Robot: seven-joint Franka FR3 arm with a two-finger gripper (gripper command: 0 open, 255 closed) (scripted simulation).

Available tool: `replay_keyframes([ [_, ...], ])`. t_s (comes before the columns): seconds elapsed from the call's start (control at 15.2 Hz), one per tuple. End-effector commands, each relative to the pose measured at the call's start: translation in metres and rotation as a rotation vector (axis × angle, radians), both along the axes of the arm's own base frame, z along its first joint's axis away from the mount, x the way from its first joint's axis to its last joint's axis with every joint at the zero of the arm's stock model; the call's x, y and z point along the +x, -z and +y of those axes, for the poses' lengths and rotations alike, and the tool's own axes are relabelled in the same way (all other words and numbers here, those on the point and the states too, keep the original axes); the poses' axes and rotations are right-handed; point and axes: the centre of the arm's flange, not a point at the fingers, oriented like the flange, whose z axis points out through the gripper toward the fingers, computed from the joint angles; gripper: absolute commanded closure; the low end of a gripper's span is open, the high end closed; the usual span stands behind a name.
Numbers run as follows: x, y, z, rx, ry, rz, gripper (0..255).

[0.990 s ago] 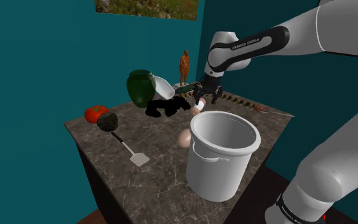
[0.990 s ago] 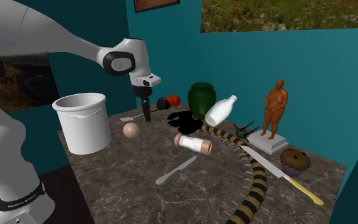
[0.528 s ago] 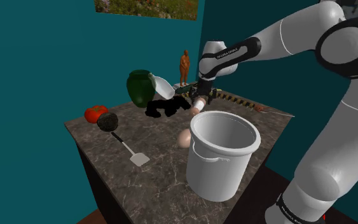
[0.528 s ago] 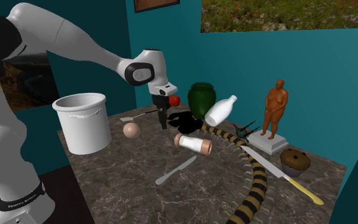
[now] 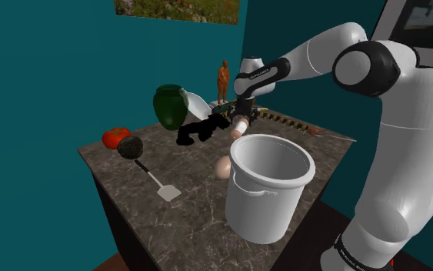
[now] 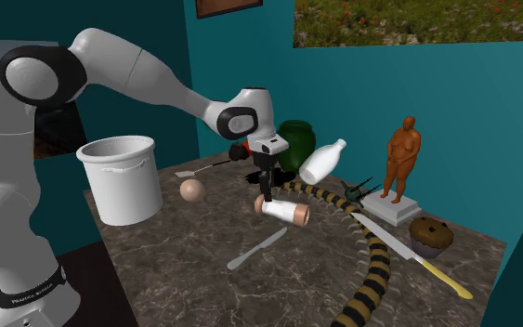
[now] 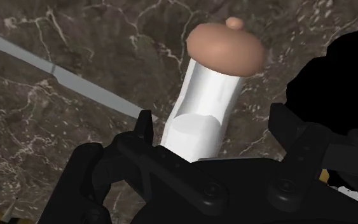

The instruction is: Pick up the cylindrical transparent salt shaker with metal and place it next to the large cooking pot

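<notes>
The salt shaker lies on its side on the dark marble table, a clear cylinder with coppery pink caps at both ends. In the shoulder view the shaker lies just behind the rim of the large white pot. My black gripper hangs straight down over the shaker's end nearest the pot. In the wrist view the shaker runs between my open fingers, and the gripper is not touching it. One cap points away from the hand.
A pinkish egg-shaped ball sits between pot and shaker. A grey knife lies in front of the shaker. Behind it are a striped snake, a white bottle, a green vase, a black shape and a brown statue.
The arm has swung away from the pot toward the second exterior view's right and come down over the shaker. The fingers stayed open. Only the black shape on the table moved a little.
</notes>
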Motion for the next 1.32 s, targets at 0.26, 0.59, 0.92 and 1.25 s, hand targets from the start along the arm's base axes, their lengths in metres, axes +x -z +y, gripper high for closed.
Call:
replay_keyframes([
  [0.26, 0.024, 0.029, -0.029, -0.016, 0.081, -0.004, 0],
  [0.59, 0.027, 0.059, -0.032, -0.016, 0.081, -0.004, 0],
  [0.92, 0.027, 0.059, -0.032, -0.016, 0.081, -0.004, 0],
  [1.25, 0.027, 0.059, -0.032, -0.016, 0.081, -0.004, 255],
])
